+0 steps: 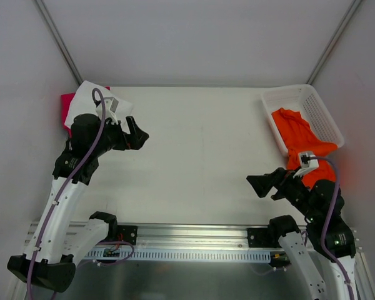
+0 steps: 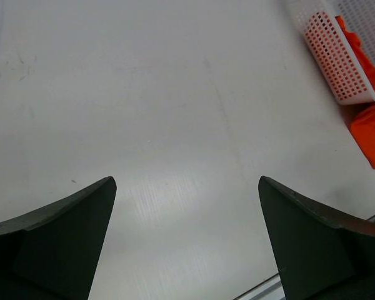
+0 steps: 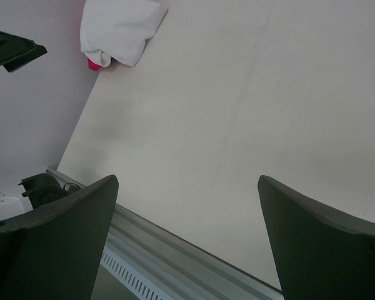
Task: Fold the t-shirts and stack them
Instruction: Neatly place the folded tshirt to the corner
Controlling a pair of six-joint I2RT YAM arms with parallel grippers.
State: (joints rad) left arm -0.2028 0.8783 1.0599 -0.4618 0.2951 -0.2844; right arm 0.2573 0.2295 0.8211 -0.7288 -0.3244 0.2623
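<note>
A folded white t-shirt (image 1: 90,99) lies on a magenta-red t-shirt (image 1: 67,107) at the table's far left corner; both show in the right wrist view, white (image 3: 120,28) and magenta-red (image 3: 94,64). A bright orange t-shirt (image 1: 300,140) hangs out of the white basket (image 1: 322,112) at the far right, also seen in the left wrist view (image 2: 372,128). My left gripper (image 1: 139,135) is open and empty, just right of the folded pile. My right gripper (image 1: 262,185) is open and empty, near the front right, left of the orange shirt's hanging end.
The white lattice basket (image 2: 334,59) stands at the far right corner. The metal rail (image 1: 194,240) runs along the table's near edge, with the arm bases bolted to it. Grey walls close in on the left, back and right.
</note>
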